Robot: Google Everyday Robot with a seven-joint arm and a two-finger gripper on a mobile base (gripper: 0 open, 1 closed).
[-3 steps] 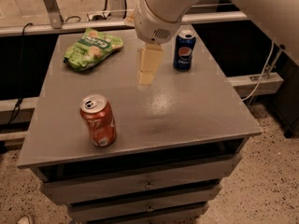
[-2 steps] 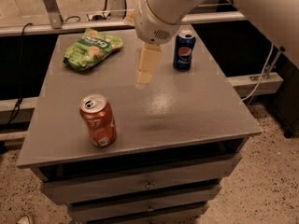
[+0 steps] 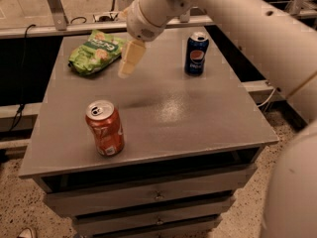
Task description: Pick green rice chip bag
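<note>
On the grey table (image 3: 173, 108), far left corner: one green bag (image 3: 96, 52), crinkly, light green with a darker label band and pale round chip pictures, lying flat with its long side running toward the back edge. Far right: one blue Pepsi can (image 3: 196, 53), upright, well apart from the bag. Near left, close to the front edge: one orange can (image 3: 105, 128), upright, top opened, tilted slightly in view. Over the table's far middle: one gripper (image 3: 125, 72), pale yellow, pointing down and a little leftward, hanging just beside the bag's right end and between bag and Pepsi can; nothing is seen in it, and whether it is released or clenched cannot be told. Above it: a white arm (image 3: 223, 14) reaching in from the upper right. Below the tabletop: drawers (image 3: 158, 196) with small knobs. Underfoot: speckled floor (image 3: 20, 202).
</note>
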